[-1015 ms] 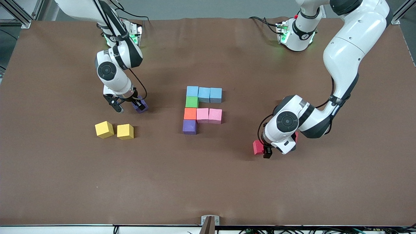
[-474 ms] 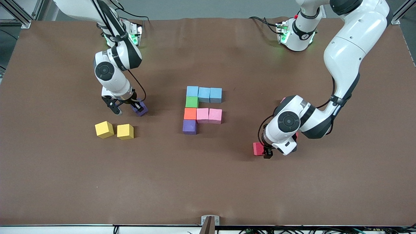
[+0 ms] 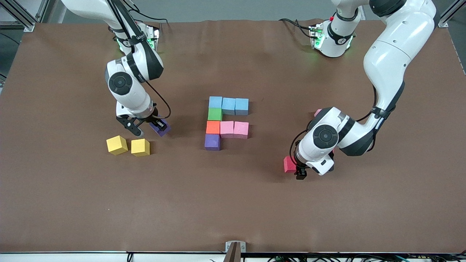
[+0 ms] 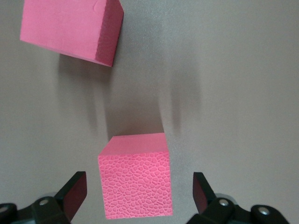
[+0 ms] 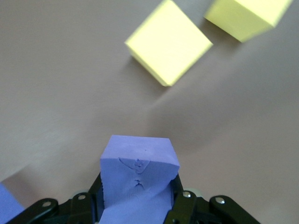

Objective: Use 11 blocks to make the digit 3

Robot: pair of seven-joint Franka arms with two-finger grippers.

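Right claw [image 3: 145, 125] has just clamped my small purple foam cube [image 3: 160, 128] and lifted it beside the two yellow foam cubes [image 3: 128, 146], ready for the unfinished digit 3 [image 3: 226, 122]. Left claw [image 4: 140, 196] hangs spread around a red foam cube [image 3: 289, 164], nothing gripped.

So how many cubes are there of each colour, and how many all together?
light blue cubes: 3
green cube: 1
orange cube: 1
pink cubes: 3
purple cubes: 2
red cubes: 2
yellow cubes: 2
Total: 14
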